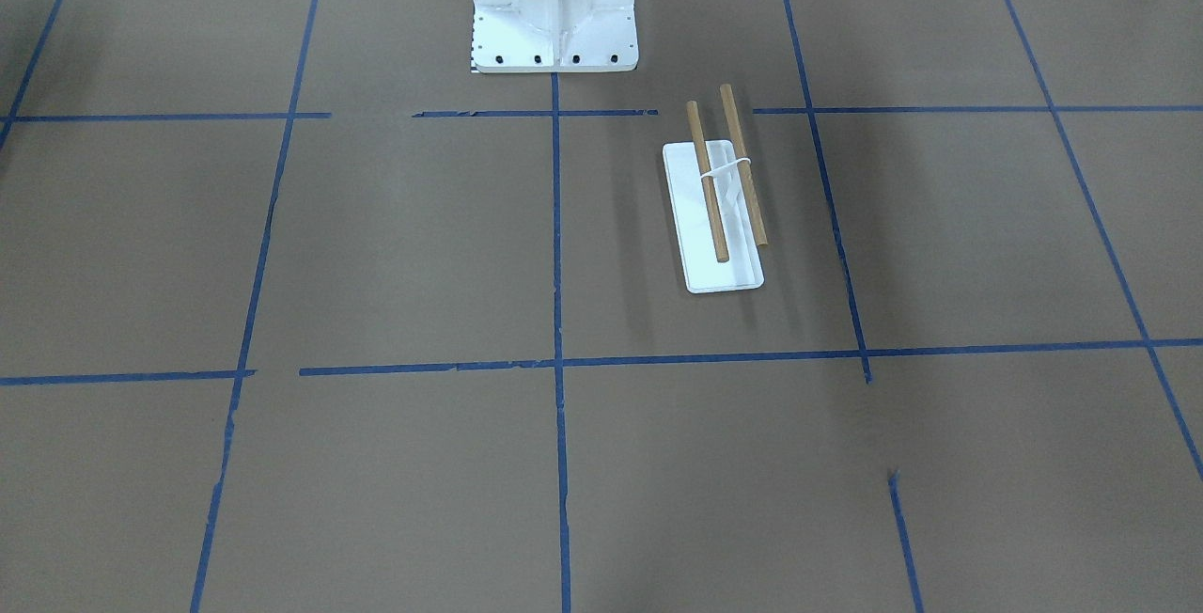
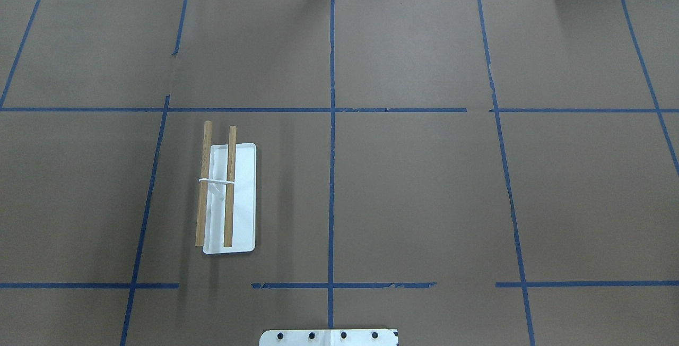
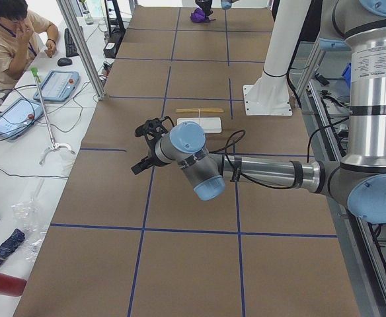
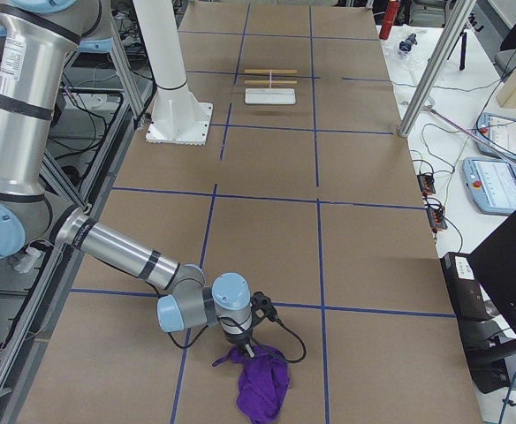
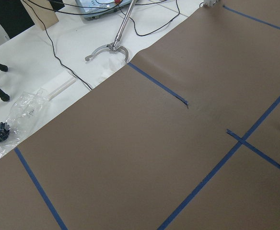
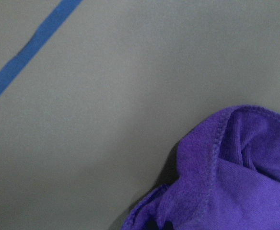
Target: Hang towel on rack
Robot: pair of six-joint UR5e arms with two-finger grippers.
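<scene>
- Rack [image 2: 228,197]: stands upright on the brown-papered table [image 2: 424,202], at about 8 o'clock from the middle of the overhead view and 2 o'clock in the front-facing view. Its two wooden rods [image 2: 201,187] run parallel. One lies over the white base [image 2: 244,202]; the other sits along the base's 9 o'clock edge in the overhead view.
- Towel [image 4: 262,384]: lies crumpled on the table at 6 o'clock in the right-side view, well apart from the rack, which sits at 12 o'clock in that view. The right wrist camera shows a hemmed purple fold in its 4 o'clock corner, on bare paper.
- Right gripper [image 4: 247,351]: points down at the towel's 12 o'clock end, at or just beside the cloth — contact cannot be confirmed. It shows only in the side views, and its jaws are closed.
- Left gripper [image 3: 143,148]: held above the table, near the rack and on its 7 o'clock side in the left-side view. It holds nothing visible — only the side views show it, so I cannot tell how the jaws stand.
- White pedestal [image 1: 554,2]: bolted at 12 o'clock in the front-facing view.
- Blue tape lines [image 2: 332,176] divide the table into a grid.
- Operator [image 3: 11,33]: seated at 10 o'clock in the left-side view.
</scene>
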